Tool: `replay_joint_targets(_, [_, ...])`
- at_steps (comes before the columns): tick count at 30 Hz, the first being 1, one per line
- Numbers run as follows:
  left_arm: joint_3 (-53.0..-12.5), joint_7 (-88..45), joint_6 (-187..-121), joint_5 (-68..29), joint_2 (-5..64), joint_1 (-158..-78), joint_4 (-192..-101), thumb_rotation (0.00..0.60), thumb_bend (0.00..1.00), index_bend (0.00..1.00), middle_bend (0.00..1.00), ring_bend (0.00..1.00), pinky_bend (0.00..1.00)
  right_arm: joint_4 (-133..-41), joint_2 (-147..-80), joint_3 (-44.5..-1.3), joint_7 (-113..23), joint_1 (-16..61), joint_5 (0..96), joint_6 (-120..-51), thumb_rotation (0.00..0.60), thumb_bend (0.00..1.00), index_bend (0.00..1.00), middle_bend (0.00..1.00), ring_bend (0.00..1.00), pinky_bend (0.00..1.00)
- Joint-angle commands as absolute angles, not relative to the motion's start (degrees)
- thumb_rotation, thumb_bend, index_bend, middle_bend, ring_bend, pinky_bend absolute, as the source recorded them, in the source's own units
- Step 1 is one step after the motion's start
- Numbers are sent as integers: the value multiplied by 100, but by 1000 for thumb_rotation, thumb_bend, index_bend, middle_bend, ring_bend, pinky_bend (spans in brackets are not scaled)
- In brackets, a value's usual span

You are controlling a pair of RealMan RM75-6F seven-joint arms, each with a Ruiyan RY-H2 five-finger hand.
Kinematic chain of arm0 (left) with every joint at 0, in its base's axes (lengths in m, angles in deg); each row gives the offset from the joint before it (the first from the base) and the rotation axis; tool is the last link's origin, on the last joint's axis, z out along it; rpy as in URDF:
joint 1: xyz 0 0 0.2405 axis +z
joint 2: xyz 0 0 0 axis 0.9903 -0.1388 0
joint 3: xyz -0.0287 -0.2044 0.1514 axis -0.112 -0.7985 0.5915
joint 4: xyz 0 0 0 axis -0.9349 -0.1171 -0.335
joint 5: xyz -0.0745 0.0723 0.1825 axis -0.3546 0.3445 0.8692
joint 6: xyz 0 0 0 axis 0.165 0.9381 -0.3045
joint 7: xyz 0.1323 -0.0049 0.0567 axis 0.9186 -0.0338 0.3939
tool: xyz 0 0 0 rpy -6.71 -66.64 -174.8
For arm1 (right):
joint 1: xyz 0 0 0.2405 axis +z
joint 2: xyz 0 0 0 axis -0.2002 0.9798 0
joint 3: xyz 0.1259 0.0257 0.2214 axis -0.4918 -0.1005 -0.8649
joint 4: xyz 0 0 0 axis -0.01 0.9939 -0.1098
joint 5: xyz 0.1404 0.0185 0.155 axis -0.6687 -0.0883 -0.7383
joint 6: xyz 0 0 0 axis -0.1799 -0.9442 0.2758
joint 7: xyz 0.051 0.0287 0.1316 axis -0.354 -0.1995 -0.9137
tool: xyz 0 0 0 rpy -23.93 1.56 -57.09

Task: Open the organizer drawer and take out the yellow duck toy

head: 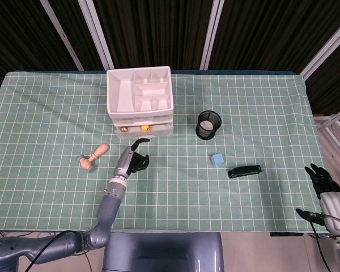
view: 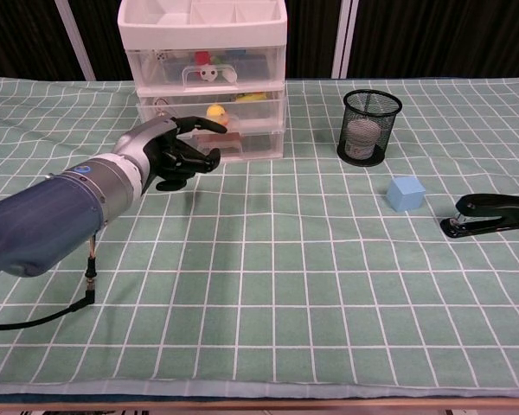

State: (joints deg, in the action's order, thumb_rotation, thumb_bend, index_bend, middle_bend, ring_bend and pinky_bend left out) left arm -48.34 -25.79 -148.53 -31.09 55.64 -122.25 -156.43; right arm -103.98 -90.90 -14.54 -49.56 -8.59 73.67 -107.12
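Observation:
The white organizer [head: 139, 102] [view: 203, 69] stands at the back of the table. Its middle drawer [view: 251, 111] sticks out a little. The yellow duck toy [head: 145, 127] [view: 215, 112] lies inside it, beside a brown ball [head: 124, 129]. My left hand [head: 133, 160] [view: 177, 151] hovers just in front of the drawers. Its fingers are curled in on nothing and its thumb points toward the organizer. My right hand [head: 323, 178] rests off the table's near right corner with its fingers spread and nothing in it.
A black mesh cup [head: 208, 124] [view: 370, 128] stands right of the organizer. A blue cube [head: 217, 159] [view: 406, 193] and a black stapler [head: 244, 171] [view: 490, 214] lie nearer on the right. A wooden stamp [head: 93, 157] lies left of my left hand.

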Motion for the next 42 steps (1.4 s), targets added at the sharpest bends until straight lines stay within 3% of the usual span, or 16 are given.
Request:
replay_joint_targets(1, [-4613,-2037,-15141,-2611,5484,-12369,-15625,600,541,204,1000,1000,1000,-10396,-9093,-1456,-4959,-856,7363,-10707,600,47,0,0,0,226])
replay_joint_targets(8, [-4769,-979,-15356,-2593,5485,-12748,-15482,600,537,205,1000,1000,1000,-10405,-9087,-1455,-4966,-855,7361,-10698,600,48,0,0,0,226])
replay_joint_targets(17, [-5022,521,-15506,-3547,5362,-13097,-15554,600,536,233,1000,1000,1000,-10422,-9083,-1458,-4976,-848,7339,-10670,600,47,0,0,0,226])
replay_joint_targets(31, [-5043,892,-15650,-4129,5300,-13170,-15580,600,536,264,1000,1000,1000,-10447,-9069,-1458,-4986,-847,7316,-10647,600,47,0,0,0,226])
replay_joint_targets(42, [-5008,949,-15684,-4325,5233,-13170,-15713,600,536,413,1000,1000,1000,-10454,-9068,-1459,-4987,-849,7310,-10645,600,48,0,0,0,226])
